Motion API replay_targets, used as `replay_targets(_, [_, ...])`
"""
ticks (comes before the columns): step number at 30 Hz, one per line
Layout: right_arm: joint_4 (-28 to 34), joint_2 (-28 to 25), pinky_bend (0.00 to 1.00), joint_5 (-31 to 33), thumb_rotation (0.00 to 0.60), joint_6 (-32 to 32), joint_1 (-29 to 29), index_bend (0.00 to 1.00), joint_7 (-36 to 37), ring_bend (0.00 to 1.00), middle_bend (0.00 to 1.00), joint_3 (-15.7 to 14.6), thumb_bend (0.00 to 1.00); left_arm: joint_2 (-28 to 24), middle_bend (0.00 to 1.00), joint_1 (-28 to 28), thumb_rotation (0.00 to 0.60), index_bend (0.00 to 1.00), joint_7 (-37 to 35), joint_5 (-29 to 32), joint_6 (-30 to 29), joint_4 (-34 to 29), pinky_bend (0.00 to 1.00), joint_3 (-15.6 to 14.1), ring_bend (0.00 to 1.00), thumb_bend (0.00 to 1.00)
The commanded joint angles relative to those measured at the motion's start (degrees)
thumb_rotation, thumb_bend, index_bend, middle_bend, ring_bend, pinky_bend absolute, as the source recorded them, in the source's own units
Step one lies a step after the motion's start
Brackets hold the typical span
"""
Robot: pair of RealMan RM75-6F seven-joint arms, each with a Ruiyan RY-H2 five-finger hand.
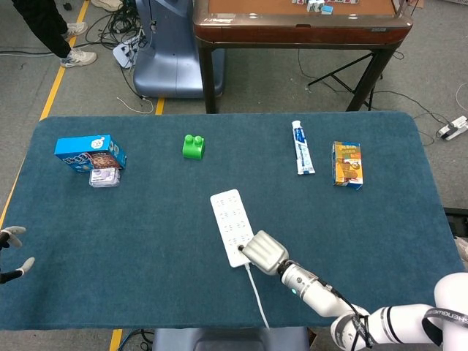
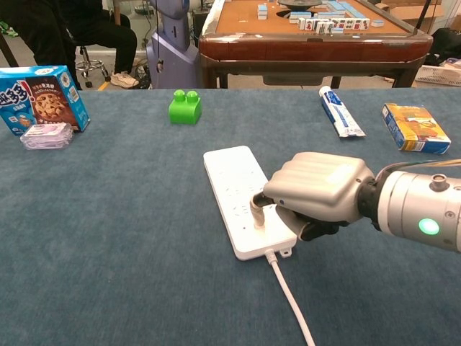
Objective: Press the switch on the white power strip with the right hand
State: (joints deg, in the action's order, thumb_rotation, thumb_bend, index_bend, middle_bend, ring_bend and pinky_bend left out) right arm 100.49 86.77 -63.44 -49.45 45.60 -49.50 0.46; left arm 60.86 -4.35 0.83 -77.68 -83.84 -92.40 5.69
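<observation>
The white power strip (image 1: 228,219) (image 2: 236,187) lies lengthwise at the middle of the blue table, its cord (image 2: 292,299) trailing toward the front edge. My right hand (image 1: 265,252) (image 2: 317,191) sits at the strip's near end with its fingers curled in. One extended fingertip (image 2: 258,214) points down and touches the strip's top near the cord end. The switch itself is hidden under that finger. My left hand (image 1: 11,252) shows only at the far left edge of the head view, fingers apart and holding nothing.
A green block (image 1: 193,146) (image 2: 185,107) stands behind the strip. A blue cookie box (image 1: 89,152) and a small clear packet (image 1: 104,177) sit at the back left. A toothpaste tube (image 1: 302,148) and an orange box (image 1: 347,164) lie at the back right.
</observation>
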Motion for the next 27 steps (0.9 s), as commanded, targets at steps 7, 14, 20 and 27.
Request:
replay_targets(7, [-0.05,0.08,1.00,1.39,0.600,-0.39,0.91,0.32,-0.62,1.00,1.00,-1.34,0.99,0.04,0.50,0.00,0.600,0.42,0.11,-0.02,-0.04,-0.02,0.63,0.04,0.45,0.21])
replay_targets(14, [3.64,-2.45,1.00,-2.89,0.600,-4.85,0.00,0.32,0.27,1.00,1.00,-1.66,0.99,0.12,0.50,-0.01,0.600,0.42,0.44,-0.02,-0.05,-0.01,0.63,0.03,0.45,0.21])
replay_targets(20, [9.86,-9.88,1.00,-9.31,0.600,-12.52,-4.27,0.32,1.41,0.97,0.85,-4.02,0.72,0.30,0.50,-0.05,0.600,0.42,0.97,-0.24,-0.15,-0.08,0.63,-0.06,0.45,0.21])
replay_targets(27, [11.09,-16.98,0.80,-15.23,0.600,-24.24,-13.22,0.32,6.25,0.68,0.54,-7.70,0.49,0.98,0.50,-0.07,0.600,0.42,2.53,-1.03,-0.93,0.04,0.63,-0.21,0.45,0.21])
